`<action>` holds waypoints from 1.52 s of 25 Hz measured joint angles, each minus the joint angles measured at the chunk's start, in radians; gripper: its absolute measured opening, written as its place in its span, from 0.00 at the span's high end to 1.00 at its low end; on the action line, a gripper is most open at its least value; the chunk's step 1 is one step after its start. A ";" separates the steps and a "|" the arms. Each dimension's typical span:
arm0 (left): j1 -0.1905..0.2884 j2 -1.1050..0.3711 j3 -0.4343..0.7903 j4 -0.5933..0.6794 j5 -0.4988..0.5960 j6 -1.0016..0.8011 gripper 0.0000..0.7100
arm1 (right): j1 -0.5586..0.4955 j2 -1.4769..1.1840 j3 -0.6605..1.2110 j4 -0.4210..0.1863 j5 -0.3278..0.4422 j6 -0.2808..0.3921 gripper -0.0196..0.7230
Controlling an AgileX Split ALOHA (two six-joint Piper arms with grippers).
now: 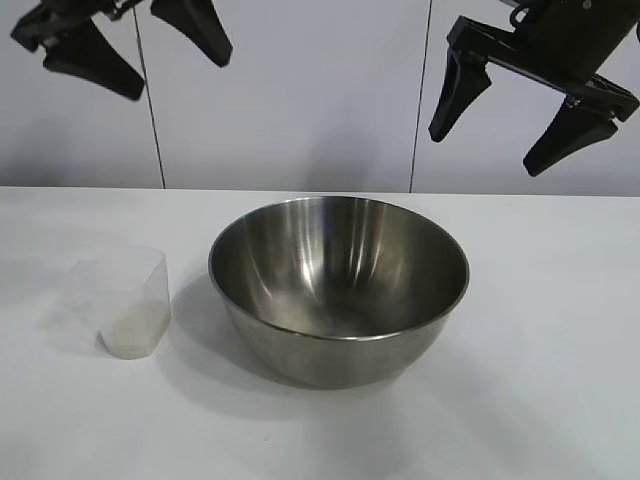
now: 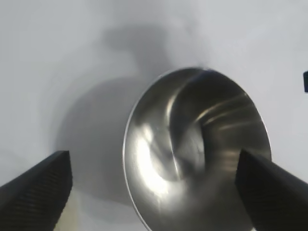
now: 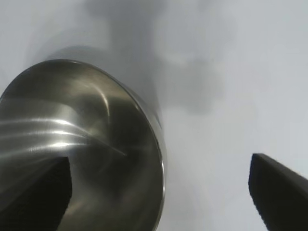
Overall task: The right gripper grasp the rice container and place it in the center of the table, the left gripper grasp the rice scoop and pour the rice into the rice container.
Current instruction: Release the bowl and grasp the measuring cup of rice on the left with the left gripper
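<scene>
The rice container (image 1: 338, 288) sits mid-frame on the table (image 1: 540, 380), the rice scoop (image 1: 125, 303) just left of it; left gripper (image 1: 135, 40) upper left and right gripper (image 1: 505, 125) upper right hang wide apart, empty

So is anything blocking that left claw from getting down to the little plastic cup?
Nothing visible does. The left gripper hangs open, high above the table, and the rice scoop stands alone below it. The rice container sits beside the scoop with a gap between them, not in the path.
</scene>
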 joint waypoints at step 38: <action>-0.173 0.315 1.234 0.115 -1.759 0.051 0.20 | 0.000 0.000 0.000 -0.011 0.001 0.001 0.04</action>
